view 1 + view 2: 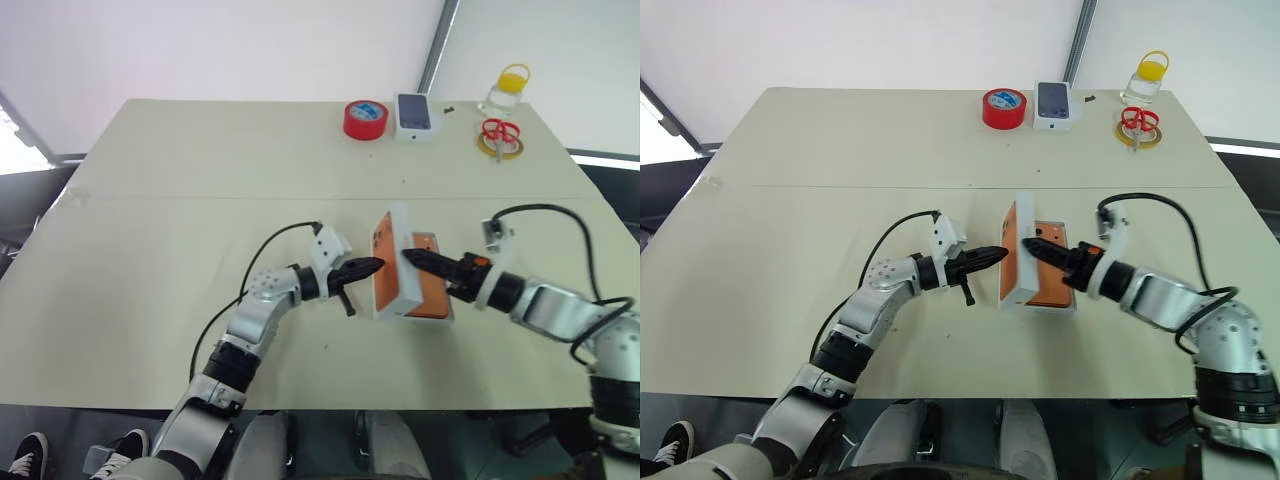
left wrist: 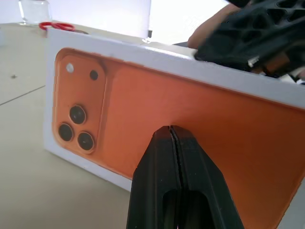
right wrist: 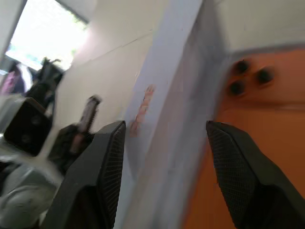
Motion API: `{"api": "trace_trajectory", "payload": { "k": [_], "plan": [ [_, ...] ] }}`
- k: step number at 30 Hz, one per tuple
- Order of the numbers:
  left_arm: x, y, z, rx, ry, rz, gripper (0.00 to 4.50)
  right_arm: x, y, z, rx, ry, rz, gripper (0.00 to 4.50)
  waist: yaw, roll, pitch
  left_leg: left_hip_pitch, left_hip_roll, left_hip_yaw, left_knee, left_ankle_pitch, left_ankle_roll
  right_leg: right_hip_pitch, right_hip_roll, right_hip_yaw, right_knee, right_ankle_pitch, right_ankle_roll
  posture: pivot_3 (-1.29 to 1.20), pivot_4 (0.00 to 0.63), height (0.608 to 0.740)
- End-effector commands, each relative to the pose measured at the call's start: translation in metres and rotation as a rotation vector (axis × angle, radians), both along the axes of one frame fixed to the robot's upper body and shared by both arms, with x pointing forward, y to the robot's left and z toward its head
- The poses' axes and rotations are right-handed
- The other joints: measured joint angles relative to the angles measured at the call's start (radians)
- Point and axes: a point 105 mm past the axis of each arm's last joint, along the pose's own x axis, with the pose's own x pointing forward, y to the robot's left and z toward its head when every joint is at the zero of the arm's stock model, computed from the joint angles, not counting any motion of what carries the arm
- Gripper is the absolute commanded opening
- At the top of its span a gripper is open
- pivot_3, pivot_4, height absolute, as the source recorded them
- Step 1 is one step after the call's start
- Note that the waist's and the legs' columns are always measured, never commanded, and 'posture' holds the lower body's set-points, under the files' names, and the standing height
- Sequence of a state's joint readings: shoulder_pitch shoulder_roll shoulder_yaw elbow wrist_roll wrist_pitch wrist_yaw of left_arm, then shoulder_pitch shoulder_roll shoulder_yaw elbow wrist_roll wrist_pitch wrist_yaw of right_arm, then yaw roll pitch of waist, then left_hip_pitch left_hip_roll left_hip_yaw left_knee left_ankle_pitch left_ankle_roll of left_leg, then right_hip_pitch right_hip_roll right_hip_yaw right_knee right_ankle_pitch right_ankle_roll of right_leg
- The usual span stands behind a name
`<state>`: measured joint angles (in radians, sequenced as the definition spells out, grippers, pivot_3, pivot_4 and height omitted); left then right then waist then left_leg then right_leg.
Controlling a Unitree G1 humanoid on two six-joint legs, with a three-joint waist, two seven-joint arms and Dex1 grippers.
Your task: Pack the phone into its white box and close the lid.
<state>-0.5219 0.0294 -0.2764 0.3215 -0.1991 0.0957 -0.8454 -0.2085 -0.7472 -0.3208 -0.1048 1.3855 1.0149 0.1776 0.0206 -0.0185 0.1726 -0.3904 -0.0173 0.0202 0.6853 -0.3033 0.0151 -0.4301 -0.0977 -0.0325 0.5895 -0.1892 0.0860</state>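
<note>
The white box (image 1: 428, 300) lies on the surface (image 1: 180, 220) with one orange phone (image 1: 425, 285) inside; its lid (image 1: 388, 265) stands on edge along the box's left side (orange phone picture outward). Left end effector (image 1: 375, 265) pinched shut against the lid; right end effector (image 1: 412, 258) half open. One red tape roll (image 1: 365, 119) beyond.

Both arms are silvery-grey metal tubes with black joint bands, and each has a black cable looping from the forearm up to a small white camera block at the wrist. The left gripper (image 1: 362, 268) is all black, two slim pointed fingers. The right gripper (image 1: 418, 260) is the same black, plus a small orange spot on top and a white collar behind it. Finger pads (image 3: 108, 167) have a fine dotted texture.
</note>
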Motion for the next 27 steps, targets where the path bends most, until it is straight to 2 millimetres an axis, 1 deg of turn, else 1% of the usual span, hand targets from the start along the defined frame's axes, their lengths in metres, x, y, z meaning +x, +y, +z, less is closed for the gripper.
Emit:
{"api": "trace_trajectory", "payload": {
  "k": [1,4,6,8,9,11,13,14,15,17,19,24,27],
  "plan": [
    [-0.001,-0.018,0.010,-0.006,-0.053,-0.043,0.00,0.000,-0.032,0.006,-0.104,-0.066,-0.081,2.89,0.000,0.000,0.000,0.000,0.000,0.000,0.000,0.000,0.000,0.000,0.000,0.000,-0.001,0.000,0.000,0.00,0.150,0.740],
    [0.004,-0.022,0.012,-0.017,-0.052,-0.035,0.00,0.006,-0.040,0.005,-0.275,-0.145,-0.125,2.89,-0.011,0.001,0.000,0.000,0.000,0.001,0.000,-0.001,0.002,0.000,0.000,0.001,-0.002,0.001,0.002,0.00,0.150,0.740],
    [0.006,-0.018,0.013,-0.018,-0.053,-0.031,0.00,0.008,-0.033,0.004,-0.389,-0.219,-0.100,2.89,-0.012,0.001,0.000,0.000,0.001,0.002,0.000,-0.002,0.003,-0.001,0.000,0.001,-0.002,0.002,0.003,0.00,0.150,0.740],
    [0.010,-0.011,0.015,-0.009,-0.069,-0.012,0.00,0.013,-0.029,0.002,-0.470,-0.279,-0.120,2.89,-0.011,0.001,0.000,0.000,0.002,0.002,0.000,-0.002,0.003,-0.001,0.002,0.001,-0.002,0.002,0.003,0.00,0.150,0.740],
    [0.013,-0.006,0.016,-0.009,-0.065,0.001,0.00,0.015,-0.027,0.002,-0.494,-0.312,-0.118,2.67,-0.009,0.001,0.000,0.000,0.003,0.002,0.000,-0.002,0.003,-0.001,0.003,0.000,-0.002,0.002,0.003,0.00,0.150,0.740],
    [0.017,0.004,0.018,0.000,-0.078,0.028,0.00,0.020,-0.027,0.003,-0.562,-0.378,-0.140,2.02,-0.007,0.001,0.000,0.000,0.005,0.001,0.000,-0.002,0.003,-0.001,0.005,0.000,-0.002,0.002,0.003,0.00,0.150,0.740],
    [0.020,0.015,0.019,0.010,-0.086,0.051,0.00,0.023,-0.027,0.003,-0.649,-0.430,-0.151,1.01,-0.007,0.001,0.000,0.000,0.005,0.001,0.000,-0.002,0.003,-0.001,0.005,0.001,-0.002,0.002,0.002,0.00,0.150,0.740],
    [0.022,0.020,0.020,0.016,-0.082,0.064,0.00,0.024,-0.027,0.001,-0.679,-0.442,-0.150,0.43,-0.007,0.001,0.000,0.000,0.005,0.001,0.000,-0.002,0.003,-0.001,0.004,0.001,-0.002,0.002,0.002,0.00,0.150,0.740],
    [0.024,0.025,0.017,0.035,-0.081,0.081,0.00,0.024,-0.026,-0.001,-0.702,-0.450,-0.142,0.02,-0.007,0.001,0.000,0.000,0.004,0.002,0.000,-0.002,0.003,-0.001,0.004,0.001,-0.003,0.002,0.002,0.00,0.150,0.740],
    [0.028,0.034,0.009,0.084,-0.075,0.104,0.00,0.024,-0.027,-0.008,-0.790,-0.462,-0.122,0.02,-0.006,0.001,0.000,0.000,0.004,0.002,0.000,-0.002,0.003,-0.001,0.004,0.001,-0.003,0.002,0.002,0.00,0.150,0.740],
    [0.029,0.034,-0.001,0.129,-0.055,0.110,0.00,0.025,-0.030,-0.013,-0.860,-0.466,-0.117,0.02,-0.006,0.001,0.000,0.000,0.003,0.002,0.000,-0.002,0.003,-0.001,0.003,0.001,-0.004,0.002,0.002,0.00,0.150,0.740],
    [0.029,0.020,-0.029,0.257,0.031,0.074,0.00,0.023,-0.024,-0.019,-0.842,-0.458,-0.072,0.02,-0.005,0.001,0.000,0.000,0.000,0.002,0.000,-0.002,0.003,0.000,0.001,0.001,-0.004,0.001,0.001,0.00,0.150,0.740],
    [0.027,0.010,-0.024,0.247,0.016,0.043,0.00,0.021,-0.021,-0.020,-0.857,-0.467,-0.045,0.02,-0.005,0.001,0.000,0.000,0.000,0.001,0.000,-0.002,0.003,0.001,0.000,0.001,-0.005,0.002,0.001,0.00,0.150,0.740]
  ]
}}
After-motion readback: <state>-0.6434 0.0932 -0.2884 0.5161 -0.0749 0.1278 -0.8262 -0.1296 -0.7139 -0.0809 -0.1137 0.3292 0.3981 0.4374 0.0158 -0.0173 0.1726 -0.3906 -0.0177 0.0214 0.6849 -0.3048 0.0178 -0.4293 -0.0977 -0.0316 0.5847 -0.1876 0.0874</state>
